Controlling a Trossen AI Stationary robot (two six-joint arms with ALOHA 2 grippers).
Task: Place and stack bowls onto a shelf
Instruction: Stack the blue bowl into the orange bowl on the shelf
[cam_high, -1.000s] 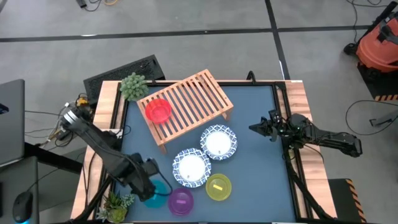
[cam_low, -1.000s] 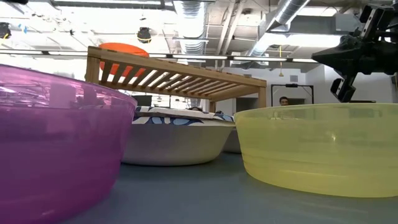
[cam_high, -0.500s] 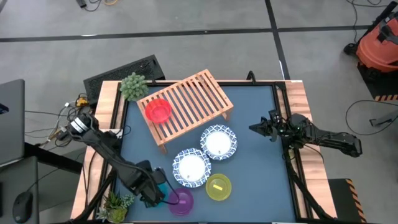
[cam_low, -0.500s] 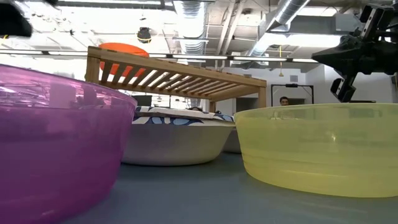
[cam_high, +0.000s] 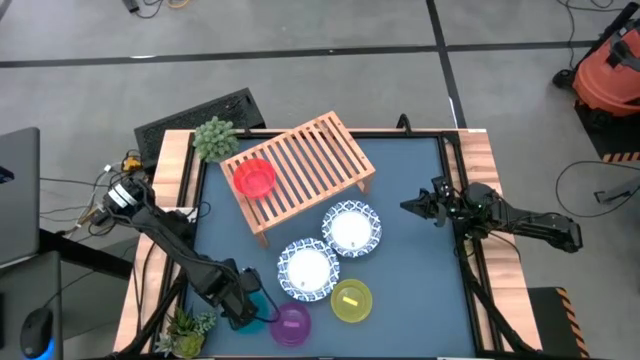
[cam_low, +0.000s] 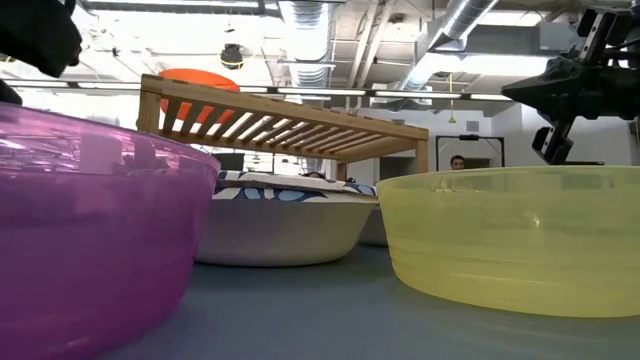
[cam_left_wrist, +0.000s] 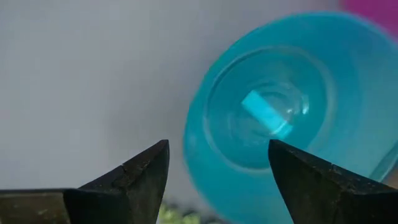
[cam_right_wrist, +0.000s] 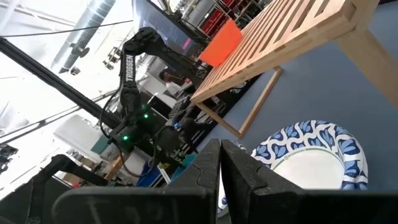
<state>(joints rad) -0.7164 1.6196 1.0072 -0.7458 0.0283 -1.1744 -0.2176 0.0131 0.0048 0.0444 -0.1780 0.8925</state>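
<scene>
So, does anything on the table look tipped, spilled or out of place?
Nothing stands out. The red bowl sits upright on the shelf; the white bowls, the yellow bowl and the purple bowl stand upright. The left tool hovers open over the cyan bowl.

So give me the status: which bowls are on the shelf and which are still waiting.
Done: only the red bowl sits on the shelf. In hand: the left gripper, fingers open, hovers over the cyan bowl, not gripping yet. Left: purple bowl, yellow bowl and both white bowls on the table. The right gripper waits shut at the right edge.
</scene>
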